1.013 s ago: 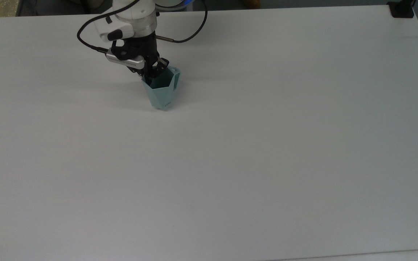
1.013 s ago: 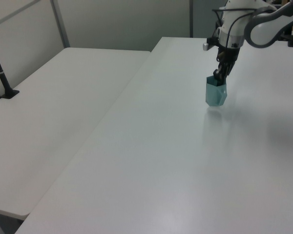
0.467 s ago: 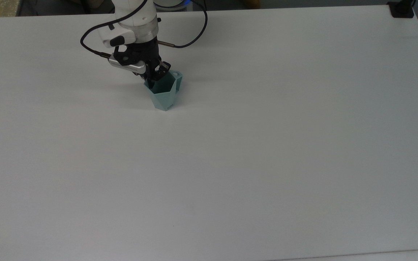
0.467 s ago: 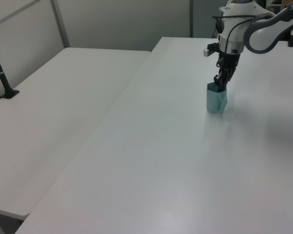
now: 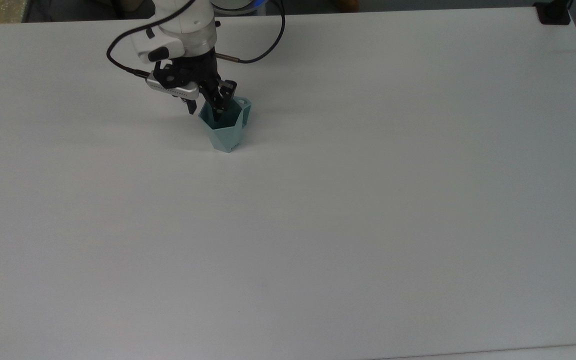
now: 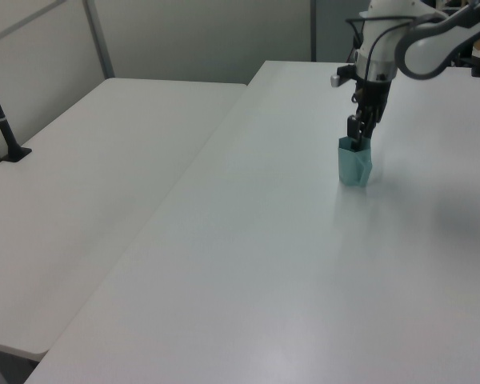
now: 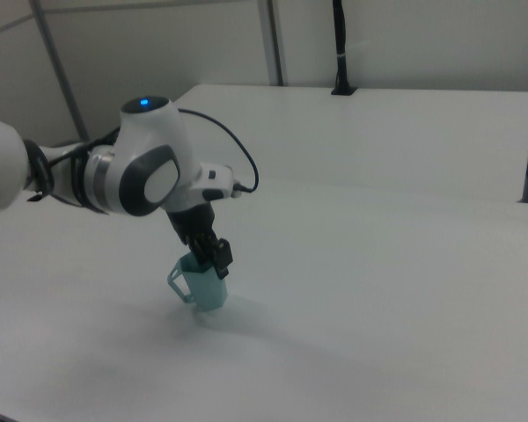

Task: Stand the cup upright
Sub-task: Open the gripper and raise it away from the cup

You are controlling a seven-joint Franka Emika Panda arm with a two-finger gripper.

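Note:
The pale teal faceted cup stands upright on the white table, mouth up, with its small handle tab at the far rim. My gripper hangs over the far-left part of the rim, open. One finger is outside the cup's wall and the other finger dips into the mouth. In the left view the gripper sits just above the cup. The right view has the cup under the gripper, handle toward the right view's left.
A black cable loops from the wrist. A black mount sits at the table's far right corner in the top view. A second white table with a black post adjoins on the left view's left.
The cup came down from a slight tilt onto the table and now stands on its base. The fingers let go of its wall and spread apart; the wrist stayed at about the same height.

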